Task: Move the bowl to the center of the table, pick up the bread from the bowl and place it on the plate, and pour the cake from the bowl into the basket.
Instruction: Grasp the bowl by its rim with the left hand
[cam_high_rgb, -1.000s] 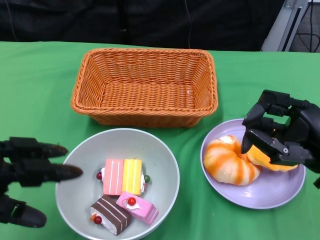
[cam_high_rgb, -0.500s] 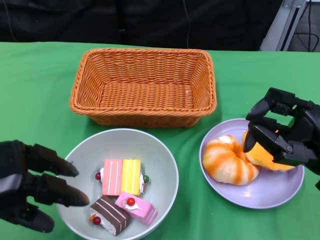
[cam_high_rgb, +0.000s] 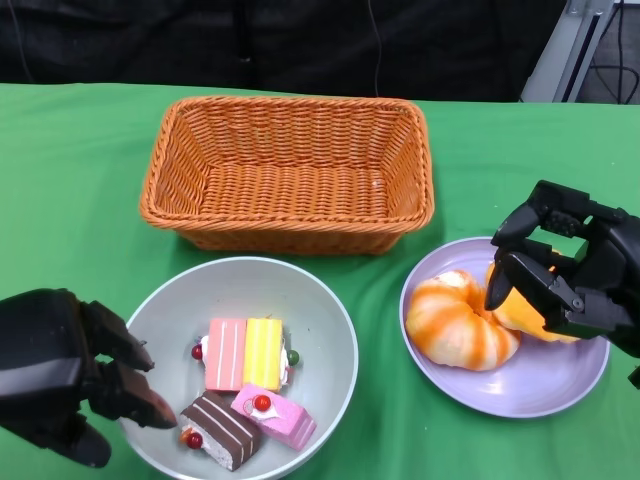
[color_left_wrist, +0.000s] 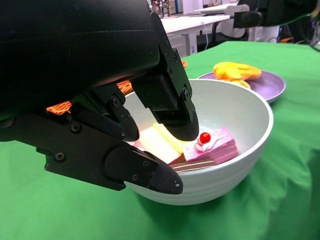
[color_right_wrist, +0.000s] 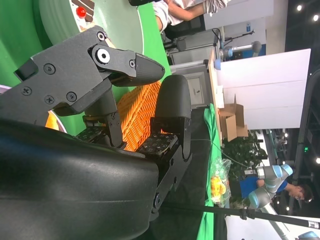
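Note:
The grey bowl (cam_high_rgb: 240, 266) sits near the table's front, holding several cake slices (cam_high_rgb: 246, 353). My left hand (cam_high_rgb: 58, 376) is at its left rim. In the left wrist view its fingers (color_left_wrist: 167, 107) reach over the rim of the bowl (color_left_wrist: 235, 150) and its thumb lies outside the wall, with a gap still showing. The orange-and-white bread (cam_high_rgb: 458, 322) lies on the purple plate (cam_high_rgb: 540, 388). My right hand (cam_high_rgb: 572, 270) hovers over the plate's right side with fingers mostly closed, holding nothing. The wicker basket (cam_high_rgb: 288, 170) stands behind the bowl, empty.
The green table cloth runs to a dark backdrop behind the basket. Bare cloth lies between the bowl and the plate (color_left_wrist: 272, 86). The right wrist view shows my right hand (color_right_wrist: 112, 75) close up, with a bit of the basket (color_right_wrist: 137, 112) behind it.
My left hand has moved in towards the bowl and its fingers now straddle the left rim. The right hand has barely shifted above the plate. The bowl has not moved.

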